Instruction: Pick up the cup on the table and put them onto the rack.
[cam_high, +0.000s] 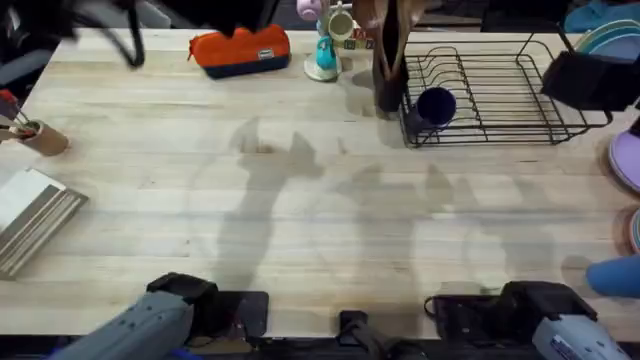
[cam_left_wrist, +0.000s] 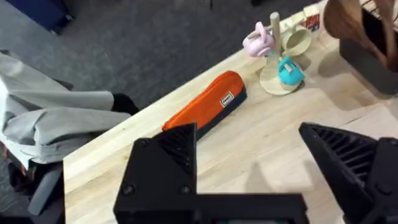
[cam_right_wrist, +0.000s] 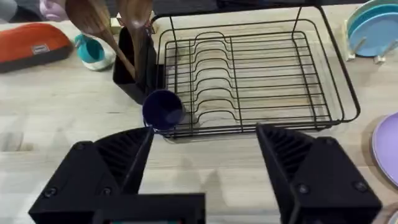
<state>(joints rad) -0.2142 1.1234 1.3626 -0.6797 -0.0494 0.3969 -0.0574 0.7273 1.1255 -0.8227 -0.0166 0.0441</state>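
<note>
A single navy cup (cam_high: 435, 106) lies tipped on its side at the near left corner of the black wire rack (cam_high: 500, 90), its dark navy mouth turned toward the arms' side of the table (cam_high: 300, 200); from these views it appears to rest inside the rack's corner, against the wires, though whether it sits fully in cannot be told. The right gripper (cam_right_wrist: 202, 163) hangs above the table short of the rack, wide open and holding nothing, with the cup ahead of it and just off toward its left finger (cam_right_wrist: 102, 171). The left gripper (cam_left_wrist: 249, 163) is also spread open and empty, facing the far left part of the table near an orange pouch (cam_left_wrist: 205, 107). The right arm is judged the nearer to the cup. Count: one cup, one rack, two grippers, one mug stand (cam_high: 325, 45).
</note>
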